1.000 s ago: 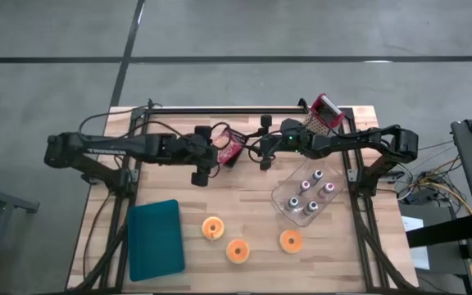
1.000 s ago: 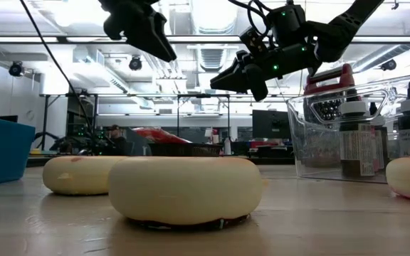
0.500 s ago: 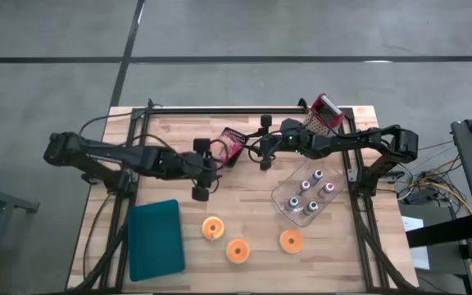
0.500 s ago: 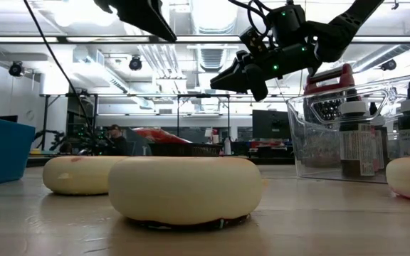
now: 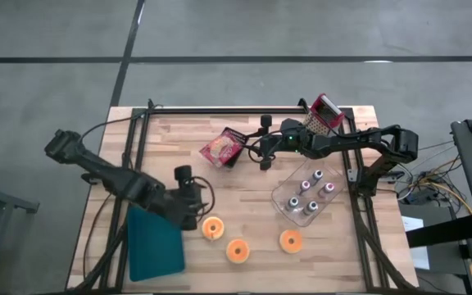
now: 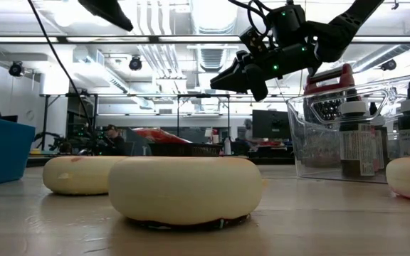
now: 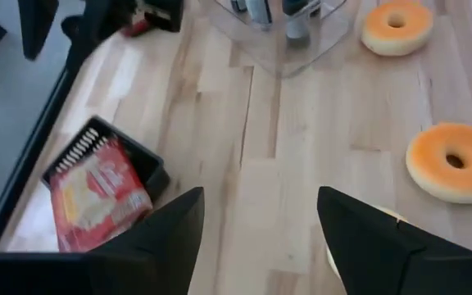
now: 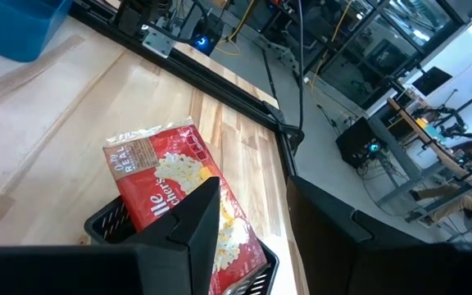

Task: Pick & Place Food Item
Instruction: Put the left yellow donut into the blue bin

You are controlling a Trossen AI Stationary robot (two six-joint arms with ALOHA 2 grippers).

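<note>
Now popcorn bag lying in a black basket on the surface, right gripper hanging just beside the basket with fingers apart, left gripper hovering open, well away from the basket, near a donut.

A robotics lab or workshop hall: the wooden table stands on a bare grey concrete floor marked with dark lines. Across the table, toward twelve o'clock, ceiling strip lights, exposed ducts and equipment racks fill the room, and cables trail beside monitors.
</note>
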